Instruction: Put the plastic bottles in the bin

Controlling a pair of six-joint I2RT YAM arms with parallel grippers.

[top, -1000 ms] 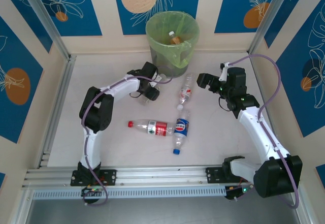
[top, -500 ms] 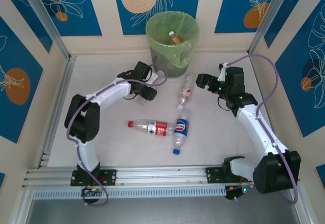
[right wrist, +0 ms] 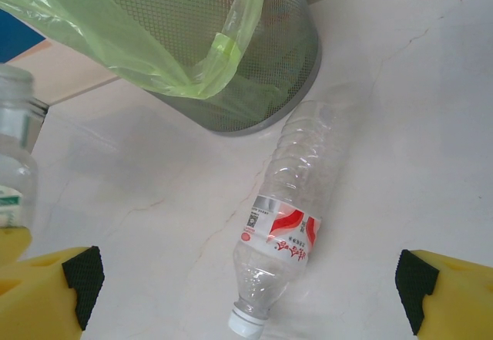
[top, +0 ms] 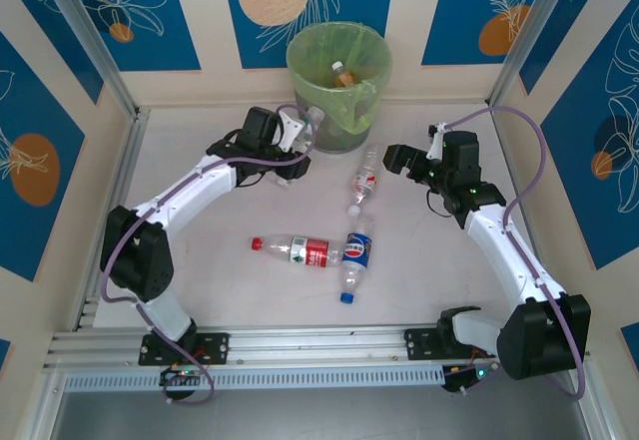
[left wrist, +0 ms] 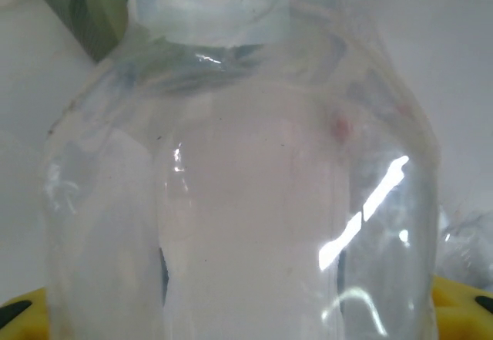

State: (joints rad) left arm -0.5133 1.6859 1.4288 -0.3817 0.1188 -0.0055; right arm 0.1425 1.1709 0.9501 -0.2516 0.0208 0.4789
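Note:
My left gripper [top: 302, 139] is shut on a clear plastic bottle [left wrist: 246, 201] with a green neck ring, held beside the left wall of the bin [top: 339, 81], a grey mesh bin with a light-green bag. That held bottle [top: 314, 121] almost touches the bin. One bottle lies inside the bin. On the table lie a white-capped bottle with a red-white label [right wrist: 289, 224], a red-label bottle [top: 300, 250] and a blue-label bottle [top: 354, 258]. My right gripper [right wrist: 248, 290] hangs open above the white-capped bottle [top: 364, 183], its black pads [right wrist: 85, 282] wide apart.
The bin [right wrist: 231, 55] stands at the back centre against the wall. Aluminium rails [top: 110, 191] run along the left side and the front edge. The marble tabletop [top: 230, 280] has free room left and right of the lying bottles.
My left arm has risen with the clear bottle, bringing it up against the bin's left side. The right arm has barely shifted.

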